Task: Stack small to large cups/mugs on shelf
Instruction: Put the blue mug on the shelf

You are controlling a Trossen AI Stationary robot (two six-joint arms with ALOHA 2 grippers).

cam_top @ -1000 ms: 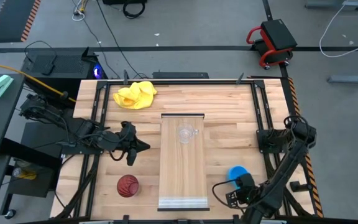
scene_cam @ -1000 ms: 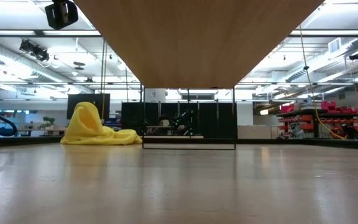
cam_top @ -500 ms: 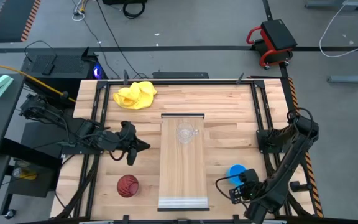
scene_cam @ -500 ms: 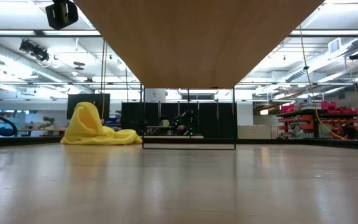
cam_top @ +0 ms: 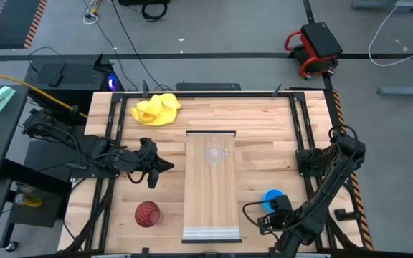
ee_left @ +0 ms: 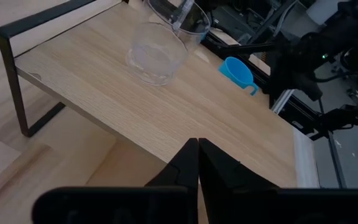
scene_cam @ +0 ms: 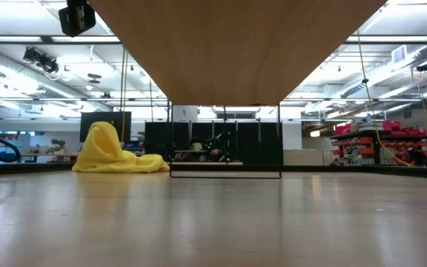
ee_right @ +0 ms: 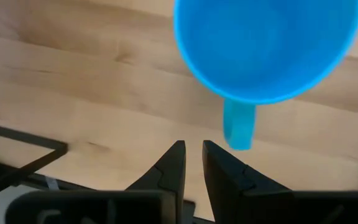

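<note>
From overhead, I am seeing the shelf [cam_top: 211, 184] lying down the middle of the table [cam_top: 264, 122], with the clear glass mug [cam_top: 214, 153] standing on it near its dark-rimmed end. The blue mug [cam_top: 273, 197] is sitting on the tabletop beside the shelf's pale-lipped end, on the right arm's side, and the right gripper [cam_top: 266, 223] is hovering just next to it near the table's front edge. The dark red cup [cam_top: 147, 213] is standing on the table on the other side of the shelf. The left gripper [cam_top: 151, 165] is waiting between the yellow cloth [cam_top: 155, 110] and the red cup, just short of the shelf.

At table height, I am looking under the shelf's wooden underside [scene_cam: 236, 44]; the yellow cloth [scene_cam: 113, 152] is heaped far back.

Through the left wrist camera, the left gripper [ee_left: 198, 155] is showing its fingers pressed together, pointing at the shelf [ee_left: 166, 106], the glass mug [ee_left: 160, 43] and the blue mug [ee_left: 238, 71] beyond.

Through the right wrist camera, the right gripper [ee_right: 193, 158] is showing its fingers only slightly apart, holding nothing, with the blue mug [ee_right: 266, 43] ahead and its handle [ee_right: 238, 127] pointing toward the fingers.
</note>
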